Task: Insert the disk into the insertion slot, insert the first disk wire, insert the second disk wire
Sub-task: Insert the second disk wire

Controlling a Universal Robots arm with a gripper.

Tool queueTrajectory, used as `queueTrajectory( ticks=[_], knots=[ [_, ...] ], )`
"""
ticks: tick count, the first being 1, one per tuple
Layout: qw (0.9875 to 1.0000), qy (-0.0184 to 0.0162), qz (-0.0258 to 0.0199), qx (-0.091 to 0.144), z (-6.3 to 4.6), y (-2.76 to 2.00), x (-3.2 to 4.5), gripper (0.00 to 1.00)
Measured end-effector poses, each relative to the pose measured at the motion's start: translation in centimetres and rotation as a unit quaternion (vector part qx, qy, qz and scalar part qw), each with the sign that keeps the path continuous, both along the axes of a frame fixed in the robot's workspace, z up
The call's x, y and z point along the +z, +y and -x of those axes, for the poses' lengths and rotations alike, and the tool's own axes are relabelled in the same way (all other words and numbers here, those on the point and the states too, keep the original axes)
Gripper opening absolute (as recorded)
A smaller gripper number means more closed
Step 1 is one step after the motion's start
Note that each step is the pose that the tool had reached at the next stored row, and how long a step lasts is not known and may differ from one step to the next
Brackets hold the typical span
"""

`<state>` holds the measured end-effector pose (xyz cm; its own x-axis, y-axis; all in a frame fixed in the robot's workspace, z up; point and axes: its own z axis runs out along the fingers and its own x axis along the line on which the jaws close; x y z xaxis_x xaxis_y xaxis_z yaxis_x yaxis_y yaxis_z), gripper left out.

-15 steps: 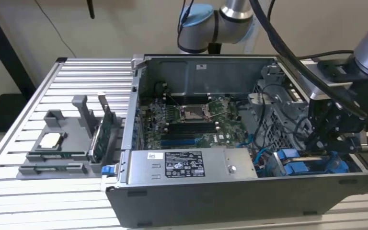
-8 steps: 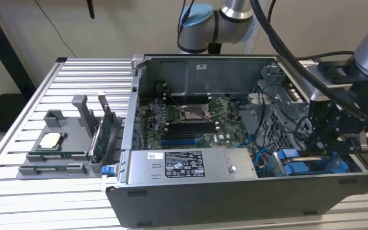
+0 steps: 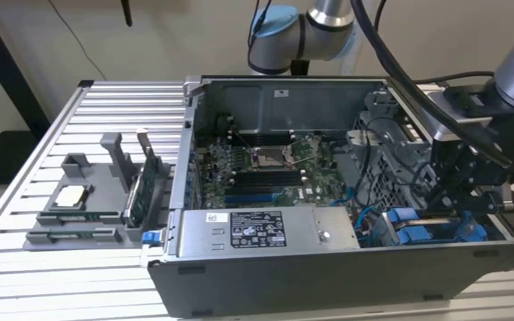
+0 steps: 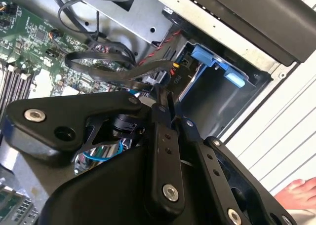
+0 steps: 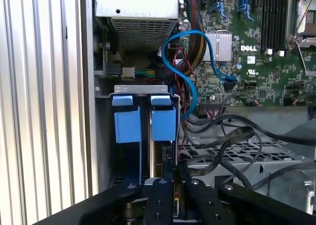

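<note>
On the exterior view's left, a grey holder (image 3: 83, 200) with green circuit cards (image 3: 148, 184) stands on the slatted worktop (image 3: 25, 267). The open computer case (image 3: 328, 267) sits to its right, motherboard (image 3: 270, 167) inside, the silver power supply (image 3: 262, 231) at its near wall. At the near right corner, the disk (image 3: 436, 231) sits in the insertion slot (image 5: 143, 89). The gripper (image 3: 458, 194) hangs over it, jaws together on a thin black cable (image 4: 106, 62).

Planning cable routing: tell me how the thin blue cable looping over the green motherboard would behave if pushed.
The thin blue cable holds a free-standing arc, so probably springy, not limp. One end looks plugged in, so it should swing, not slide.
</note>
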<state>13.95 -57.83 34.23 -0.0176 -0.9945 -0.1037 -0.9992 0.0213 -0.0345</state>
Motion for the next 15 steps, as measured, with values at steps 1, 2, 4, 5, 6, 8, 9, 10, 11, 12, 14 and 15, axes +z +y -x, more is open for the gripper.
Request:
queueTrajectory(
  ticks=[1,2,4,5,6,8,9,10,11,12,14,15],
  knots=[
    [1.0,0.0,0.0001,0.0,-0.02,0.0,0.0,0.16],
    [1.0,-0.0001,0.0001,0.0,-0.03,0.0,-0.01,0.16],
    [1.0,0.0,0.0002,0.0,-0.05,-0.01,-0.03,0.16],
    [1.0,-0.0001,0.0001,0.0,-0.05,-0.01,-0.07,0.16],
    [1.0,-0.0001,0.0001,0.0,-0.05,-0.01,-0.08,0.16],
    [1.0,-0.0001,0.0002,0.0,-0.05,-0.01,-0.09,0.16],
    [1.0,-0.0001,0.0001,0.0,-0.05,0.0,-0.09,0.16],
    [1.0,-0.0001,0.0001,0.0,-0.05,0.0,-0.09,0.16],
    [1.0,-0.0001,0.0001,0.0,-0.05,0.0,-0.09,0.16],
    [1.0,-0.0001,0.0002,0.0,-0.05,0.0,-0.09,0.16],
    [1.0,-0.0001,0.0001,0.0,-0.05,0.0,-0.05,0.16],
    [1.0,-0.0001,0.0002,0.0,-0.05,0.0,-0.02,0.16]
  ],
)
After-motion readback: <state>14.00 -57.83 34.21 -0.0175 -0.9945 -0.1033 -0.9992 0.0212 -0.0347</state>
